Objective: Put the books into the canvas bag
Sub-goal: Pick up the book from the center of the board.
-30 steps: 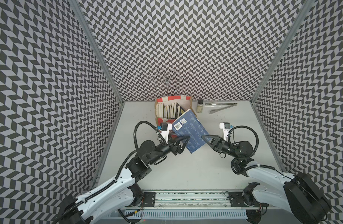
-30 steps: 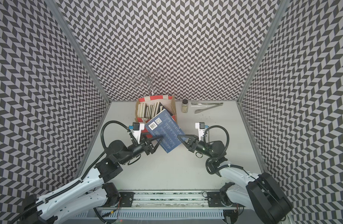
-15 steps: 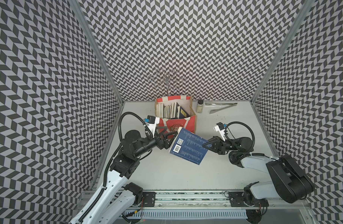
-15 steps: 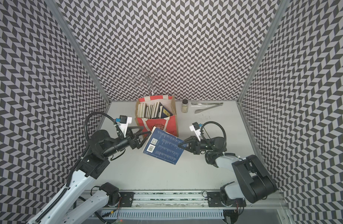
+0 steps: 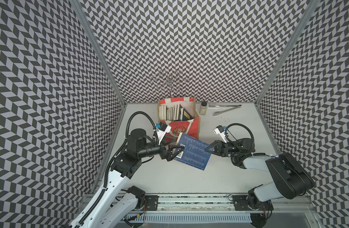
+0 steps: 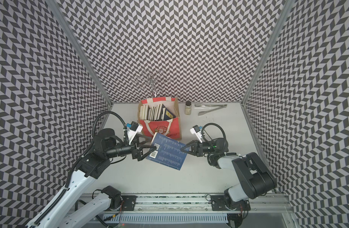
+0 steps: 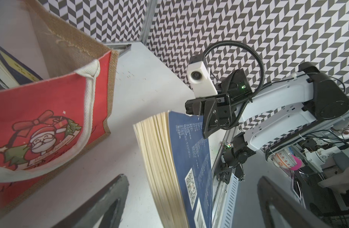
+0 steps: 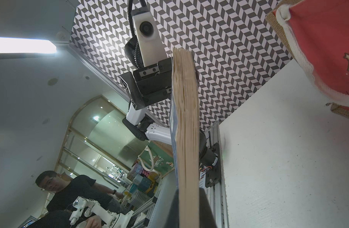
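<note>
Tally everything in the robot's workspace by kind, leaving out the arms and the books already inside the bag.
canvas bag: 1
blue book, outside the bag: 1
glass jar: 1
metal tongs: 1
wire stand: 1
Total: 5

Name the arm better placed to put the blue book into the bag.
Right: the right gripper is shut on the blue book by the canvas bag; the left gripper stands open, gripping nothing.
</note>
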You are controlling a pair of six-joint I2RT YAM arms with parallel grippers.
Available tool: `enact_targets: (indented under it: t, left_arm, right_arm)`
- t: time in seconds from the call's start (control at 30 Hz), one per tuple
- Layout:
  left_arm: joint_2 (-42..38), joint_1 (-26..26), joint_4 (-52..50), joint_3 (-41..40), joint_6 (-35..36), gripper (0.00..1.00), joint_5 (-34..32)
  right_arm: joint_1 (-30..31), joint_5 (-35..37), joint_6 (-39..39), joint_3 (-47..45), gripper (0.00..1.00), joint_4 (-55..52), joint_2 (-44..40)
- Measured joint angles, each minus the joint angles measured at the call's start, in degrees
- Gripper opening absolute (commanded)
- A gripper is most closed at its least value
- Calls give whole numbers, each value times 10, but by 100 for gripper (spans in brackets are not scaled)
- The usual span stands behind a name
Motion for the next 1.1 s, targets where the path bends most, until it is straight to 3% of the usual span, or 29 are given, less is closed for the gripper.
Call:
enact_targets:
  t: [0.1,0.2,0.27,0.33,0.43,0.5,0.6,0.63,0.9,0.97,1.1]
  left_arm:
    - [16,0,-13,0,5,91,-1]
    - [33,0,-25,0,10,54,2]
    - [39,0,-31,1,16,20,6]
    - [39,0,-35,3,17,2,8]
    - [40,0,-44,22,22,0,15]
    - [43,0,-54,39,27,0,16]
    - [57,0,-72,82,35,0,-14]
    - [66,2,-76,103,36,0,-31]
    - [167,53,-77,315,21,0,-146]
    - [204,60,-76,371,12,0,-183]
    - [277,63,-79,452,-6,0,-249]
  right_arm:
    - [0,0,3,0,0,0,0]
    - [0,-1,3,3,0,0,0]
    - [0,-1,4,9,0,0,0]
    - [0,-1,4,13,4,0,0]
    - [-3,2,9,18,29,0,0]
    - [-4,6,11,22,59,0,0]
    - [-14,16,14,23,95,2,0]
    - [-20,23,14,21,100,2,0]
    - [-52,74,-68,12,100,-27,-18]
    - [-52,93,-123,15,99,-93,-43]
    - [-52,162,-274,56,99,-332,-111]
